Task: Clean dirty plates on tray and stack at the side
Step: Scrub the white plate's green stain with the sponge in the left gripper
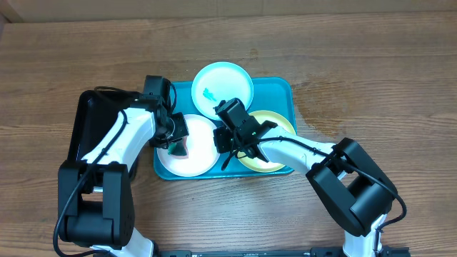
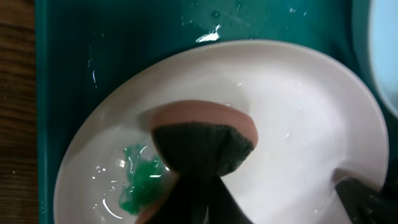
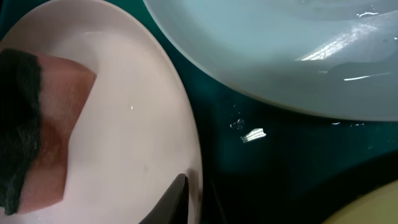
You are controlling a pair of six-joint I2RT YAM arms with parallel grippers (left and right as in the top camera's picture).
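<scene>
The turquoise tray (image 1: 282, 91) holds three plates. The white plate (image 1: 196, 160) lies front left, with a green smear (image 2: 140, 180) on it. The pale blue plate (image 1: 232, 78) at the back has a small green smear. The yellow-green rimmed plate (image 1: 278, 127) lies at the right. My left gripper (image 1: 176, 140) is shut on a pink sponge with a dark scrub pad (image 2: 202, 140), pressed on the white plate (image 2: 298, 106). My right gripper (image 1: 227, 140) pinches the white plate's right rim (image 3: 193, 143), one finger (image 3: 180, 196) inside the rim.
A narrow black tray (image 1: 84, 125) lies left of the turquoise tray, under my left arm. Water drops sit on the tray floor (image 3: 280, 162) between the white plate and the pale blue plate (image 3: 280, 43). Wooden table (image 1: 371, 64) lies all around.
</scene>
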